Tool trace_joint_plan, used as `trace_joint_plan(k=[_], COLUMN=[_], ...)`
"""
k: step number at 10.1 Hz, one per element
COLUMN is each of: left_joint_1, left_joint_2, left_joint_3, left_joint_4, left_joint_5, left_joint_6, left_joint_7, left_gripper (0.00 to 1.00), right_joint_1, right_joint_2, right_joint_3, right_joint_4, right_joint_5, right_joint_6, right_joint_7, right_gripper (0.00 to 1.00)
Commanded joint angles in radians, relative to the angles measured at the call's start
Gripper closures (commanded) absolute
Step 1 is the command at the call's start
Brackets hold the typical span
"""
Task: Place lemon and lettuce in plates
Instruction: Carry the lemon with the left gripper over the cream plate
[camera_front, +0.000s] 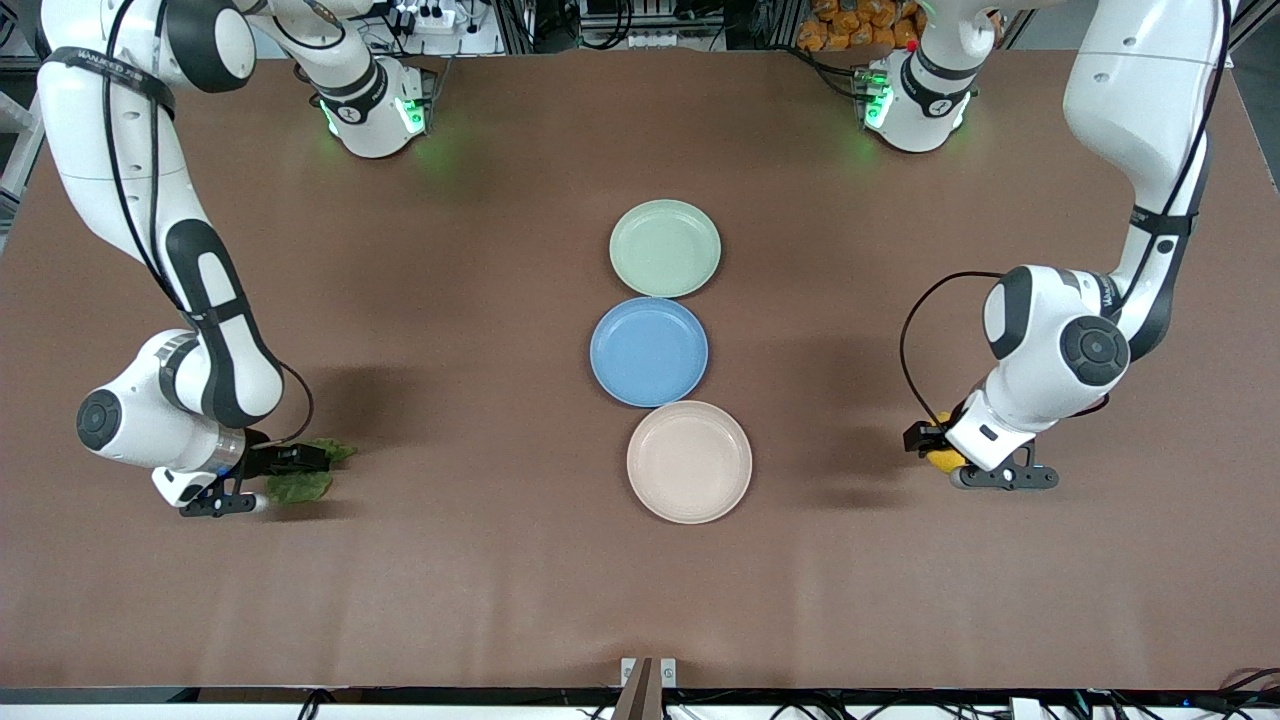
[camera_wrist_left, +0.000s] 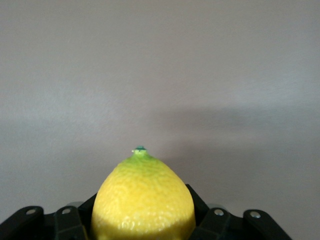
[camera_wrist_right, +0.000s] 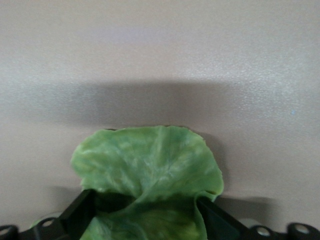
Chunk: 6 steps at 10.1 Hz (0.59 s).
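The yellow lemon (camera_front: 941, 458) (camera_wrist_left: 144, 200) sits between the fingers of my left gripper (camera_front: 935, 445) (camera_wrist_left: 145, 197), well over the table toward the left arm's end; the fingers press its sides. The dark-green lettuce (camera_front: 303, 484) (camera_wrist_right: 145, 170) is buckled between the fingers of my right gripper (camera_front: 290, 468) (camera_wrist_right: 142, 200), low at the table toward the right arm's end. The pale green plate (camera_front: 665, 248) and the beige-pink plate (camera_front: 689, 462) lie empty in the middle of the table, the beige-pink one nearer the front camera.
A blue plate (camera_front: 649, 351) lies between the two plates, touching or almost touching both. Brown tabletop stretches between each gripper and the row of plates.
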<state>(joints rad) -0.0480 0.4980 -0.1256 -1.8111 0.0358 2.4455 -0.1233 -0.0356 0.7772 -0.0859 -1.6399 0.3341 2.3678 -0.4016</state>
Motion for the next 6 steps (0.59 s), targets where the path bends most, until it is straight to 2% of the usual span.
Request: trace_joint_plan(k=[1, 2, 4, 6], left_joint_1=[-0.053, -0.074, -0.148, -0.174], left_joint_2=[-0.03, -0.041, -0.038, -0.018], left_joint_3=[0.006, 0.001, -0.002, -0.046], left_joint_4=[0.015, 0.016, 0.045, 0.103], left_joint_5=[0.001, 0.001, 0.003, 0.0], left_joint_6=[-0.034, -0.034, -0.033, -0.033], left_joint_7=[-0.018, -0.051, -0.126, -0.206], left_gripper=[0.77, 0.77, 0.77, 0.77], right_joint_1=[0.006, 0.006, 0.006, 0.008], right_joint_2=[-0.021, -0.025, -0.045, -0.074], right_joint_3=[-0.002, -0.003, -0.005, -0.008], right_joint_4=[-0.023, -0.023, -0.018, -0.005], right_joint_5=[0.011, 0.01, -0.004, -0.038], right_joint_6=[-0.001, -0.01, -0.016, -0.079], right_joint_7=[-0.006, -0.006, -0.002, 0.004], right_gripper=[0.91, 1.0, 1.0, 1.0])
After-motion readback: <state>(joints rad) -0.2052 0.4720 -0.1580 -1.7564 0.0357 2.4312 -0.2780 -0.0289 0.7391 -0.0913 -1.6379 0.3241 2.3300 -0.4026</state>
